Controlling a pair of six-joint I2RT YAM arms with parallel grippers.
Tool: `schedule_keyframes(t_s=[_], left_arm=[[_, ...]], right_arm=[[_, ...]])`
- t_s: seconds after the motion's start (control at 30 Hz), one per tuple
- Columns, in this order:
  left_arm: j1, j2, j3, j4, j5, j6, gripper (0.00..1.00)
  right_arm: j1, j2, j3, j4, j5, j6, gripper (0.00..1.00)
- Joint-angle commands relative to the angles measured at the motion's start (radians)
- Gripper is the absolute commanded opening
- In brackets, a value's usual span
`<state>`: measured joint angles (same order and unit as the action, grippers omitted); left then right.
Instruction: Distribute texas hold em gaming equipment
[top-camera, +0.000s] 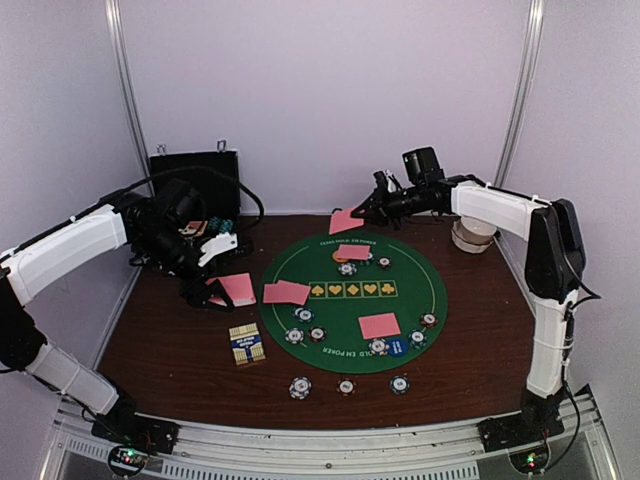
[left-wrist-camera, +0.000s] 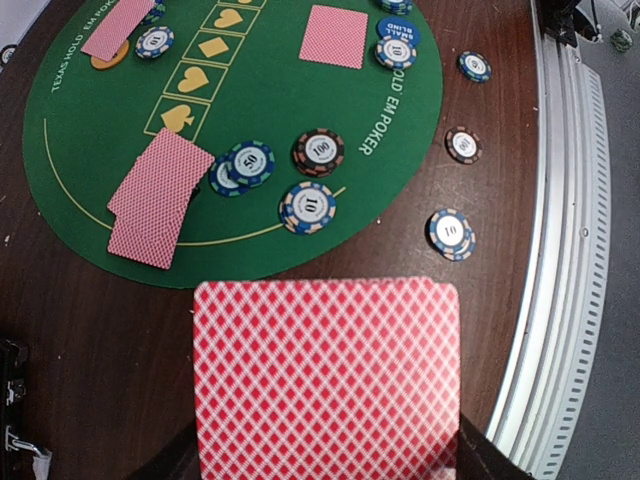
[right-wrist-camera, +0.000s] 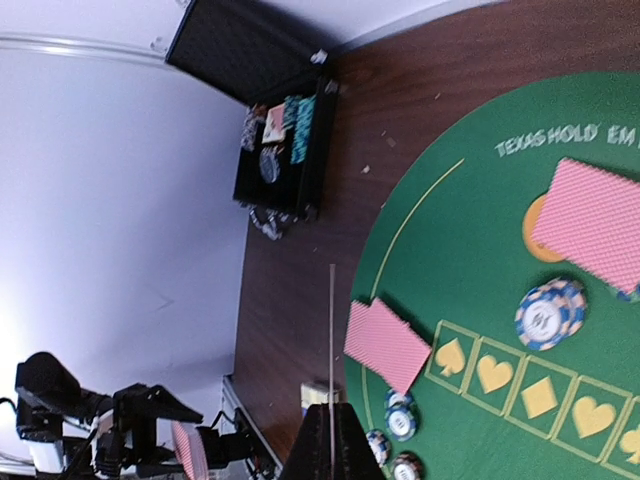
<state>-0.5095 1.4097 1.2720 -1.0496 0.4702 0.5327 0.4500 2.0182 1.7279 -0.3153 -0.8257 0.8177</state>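
My left gripper (top-camera: 205, 291) hangs over the table left of the green felt mat (top-camera: 340, 315), holding a pink-backed playing card (left-wrist-camera: 327, 380) that fills the lower part of the left wrist view. Its dark fingers (left-wrist-camera: 172, 466) show only at the card's bottom corners. Over the mat's far edge, my right gripper (top-camera: 364, 212) is shut on another pink card (top-camera: 345, 221), which the right wrist view shows edge-on as a thin line (right-wrist-camera: 331, 330). More pink cards (top-camera: 286, 292) (top-camera: 379, 325) (top-camera: 353, 252) and several stripe-edged chips (left-wrist-camera: 310, 205) lie on the mat.
The open black case (top-camera: 195, 185) stands at the back left and a white bowl (top-camera: 473, 236) at the back right. A yellow-blue card box (top-camera: 246, 344) lies left of the mat. Three chips (top-camera: 300, 387) sit near the front edge. An orange disc (right-wrist-camera: 533, 232) and a blue disc (left-wrist-camera: 397, 27) lie on the mat.
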Motion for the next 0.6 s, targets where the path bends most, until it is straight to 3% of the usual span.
schedule_keyframes(t_s=[0.0, 0.2, 0.57], left_arm=[[0.006, -0.015, 0.035, 0.014, 0.012, 0.004, 0.00], [0.006, -0.014, 0.038, 0.010, 0.016, 0.006, 0.00], [0.006, -0.019, 0.033, 0.005, 0.016, 0.009, 0.00]], right_arm=[[-0.051, 0.116, 0.135, -0.164, 0.095, -0.144, 0.00], [-0.071, 0.278, 0.299, -0.259, 0.162, -0.211, 0.00], [-0.080, 0.418, 0.456, -0.317, 0.238, -0.239, 0.00]])
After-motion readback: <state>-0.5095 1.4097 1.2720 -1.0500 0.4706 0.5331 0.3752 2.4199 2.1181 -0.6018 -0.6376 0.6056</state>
